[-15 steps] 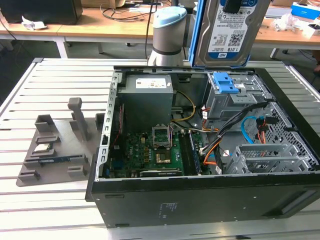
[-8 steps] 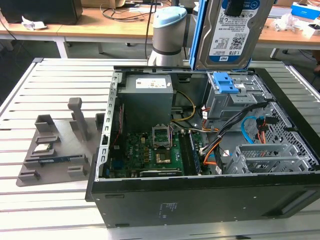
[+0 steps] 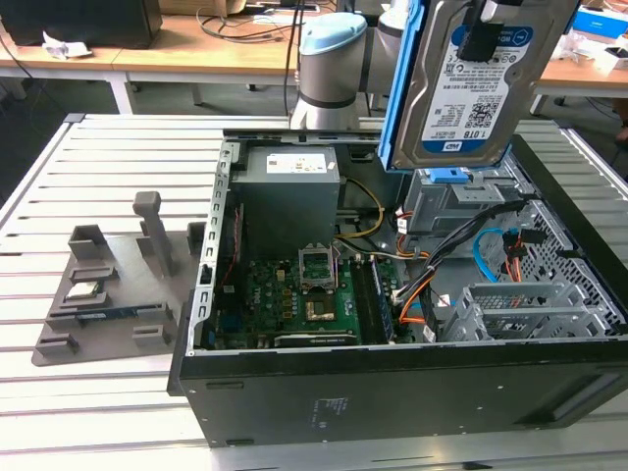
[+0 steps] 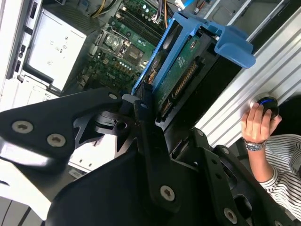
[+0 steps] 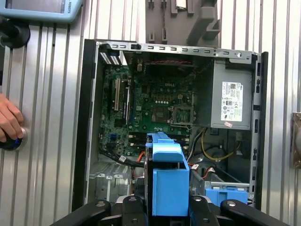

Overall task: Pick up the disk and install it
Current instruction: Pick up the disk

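The end effector (image 3: 478,29) is clamped on the disk (image 3: 481,83), with its black fingers (image 4: 141,106) closed against the blue plastic carrier that frames it. In the exterior view the disk hangs in the air, nearly upright and slightly tilted. Its white-and-blue label faces the camera and the carrier's blue rail runs down the side toward the exterior view's left. It is over the open computer case (image 3: 392,397), above the side toward the exterior view's right, and touches nothing inside.

Just below the disk's lower edge is the grey metal drive cage (image 3: 440,208) with a blue latch (image 3: 453,177) on top. Toward the exterior view's left, the case holds the green motherboard (image 3: 285,299), with the grey power supply (image 3: 289,186) behind it. The arm (image 3: 334,59) rises behind the case.

The case lies on a slatted metal counter (image 3: 98,147). Beside the case, toward the exterior view's left, a grey tray (image 3: 98,339) holds a small square processor chip (image 3: 83,289).

In the second wrist view the disk is seen edge-on, with its green circuit-board underside showing inside the carrier. A person's hand (image 4: 256,125), at the end of a striped sleeve, rests on a dark knob (image 4: 268,106) on the counter beside the case.
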`<state>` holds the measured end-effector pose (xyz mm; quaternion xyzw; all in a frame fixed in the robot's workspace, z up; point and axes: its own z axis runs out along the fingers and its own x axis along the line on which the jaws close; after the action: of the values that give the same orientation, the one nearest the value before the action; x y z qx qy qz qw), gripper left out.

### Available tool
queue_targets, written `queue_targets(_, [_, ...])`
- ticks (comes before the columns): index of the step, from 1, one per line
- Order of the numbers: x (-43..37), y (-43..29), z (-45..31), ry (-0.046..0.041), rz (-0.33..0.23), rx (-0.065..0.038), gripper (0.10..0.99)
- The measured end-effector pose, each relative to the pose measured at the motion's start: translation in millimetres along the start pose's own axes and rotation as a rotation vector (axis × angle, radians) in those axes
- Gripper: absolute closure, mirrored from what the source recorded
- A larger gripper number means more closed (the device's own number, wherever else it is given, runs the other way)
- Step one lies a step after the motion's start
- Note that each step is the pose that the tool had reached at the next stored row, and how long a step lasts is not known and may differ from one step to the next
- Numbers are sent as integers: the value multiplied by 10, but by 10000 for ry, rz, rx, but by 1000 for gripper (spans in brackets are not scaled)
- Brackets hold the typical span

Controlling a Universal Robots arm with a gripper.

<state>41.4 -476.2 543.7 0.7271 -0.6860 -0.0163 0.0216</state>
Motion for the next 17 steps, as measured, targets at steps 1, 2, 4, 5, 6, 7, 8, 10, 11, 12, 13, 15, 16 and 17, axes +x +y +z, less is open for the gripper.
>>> queue_targets(1, [13, 1, 1, 1, 0, 0, 725])
queue_targets(2, [34, 2, 3, 1, 1, 0, 725])
queue_targets(4, [73, 4, 8, 0, 1, 1, 725])
queue_targets(5, [86, 4, 10, 0, 1, 0, 725])
queue_targets(6, [103, 5, 11, 1, 2, 0, 725])
queue_targets(7, [122, 6, 14, 1, 2, 0, 725])
queue_targets(8, [134, 7, 15, 0, 2, 0, 725])
queue_targets(10, [164, 8, 19, 0, 3, 0, 725])
queue_targets(11, [179, 9, 21, 0, 3, 0, 725])
queue_targets(12, [195, 10, 23, 0, 3, 0, 725])
queue_targets(13, [213, 11, 25, 0, 4, 0, 725])
queue_targets(15, [237, 12, 28, 0, 4, 0, 725])
queue_targets(16, [248, 13, 30, 0, 5, 0, 725])
queue_targets(17, [270, 14, 33, 0, 5, 0, 725])
